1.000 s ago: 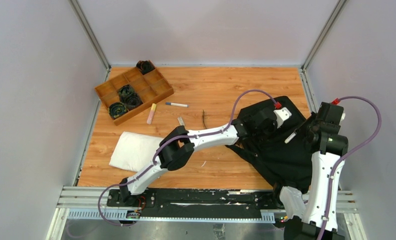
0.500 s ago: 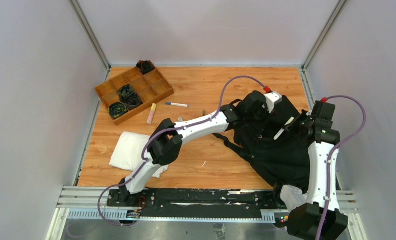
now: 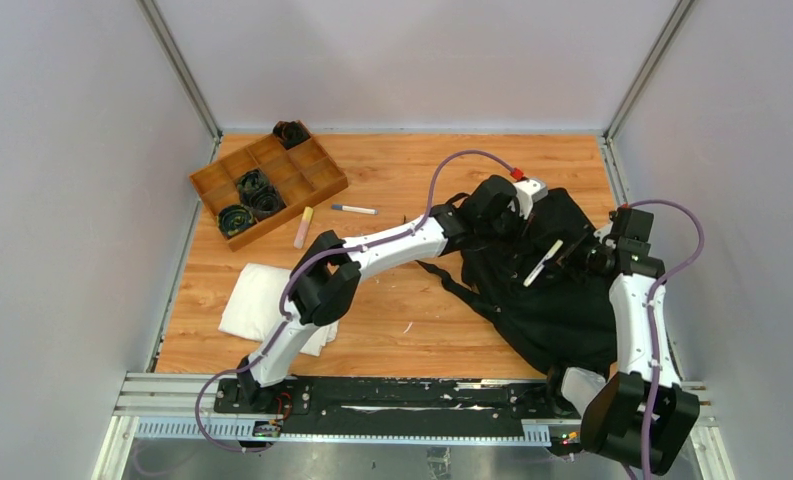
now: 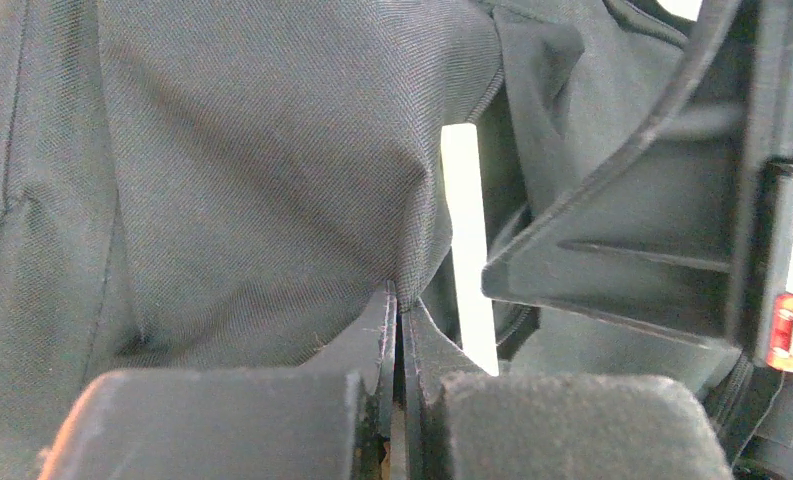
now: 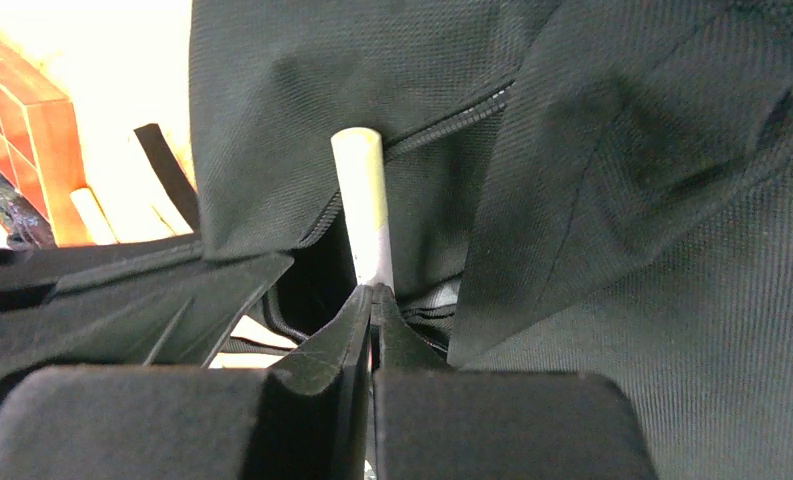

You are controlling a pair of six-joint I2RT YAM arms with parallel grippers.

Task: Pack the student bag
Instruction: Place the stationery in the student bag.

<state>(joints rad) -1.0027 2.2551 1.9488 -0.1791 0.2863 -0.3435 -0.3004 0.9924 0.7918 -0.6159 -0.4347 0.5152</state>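
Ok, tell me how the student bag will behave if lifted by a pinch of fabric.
Probably floppy: the student bag lies crumpled, and its cloth tents into folds where the left gripper pinches it. Lifted there, it would likely sag and drape rather than keep shape. The woven fabric looks grippy, unlikely to slip.

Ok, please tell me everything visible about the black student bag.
The student bag is a large, soft backpack of black woven fabric, lying crumpled on the right part of the wooden table. A thin black strap trails from its left edge onto the wood, and a zipper line shows near an opening. The left gripper is shut on a pinched fold of its fabric. The right gripper, shut on a white marker, holds it just above the bag, by the zipper.
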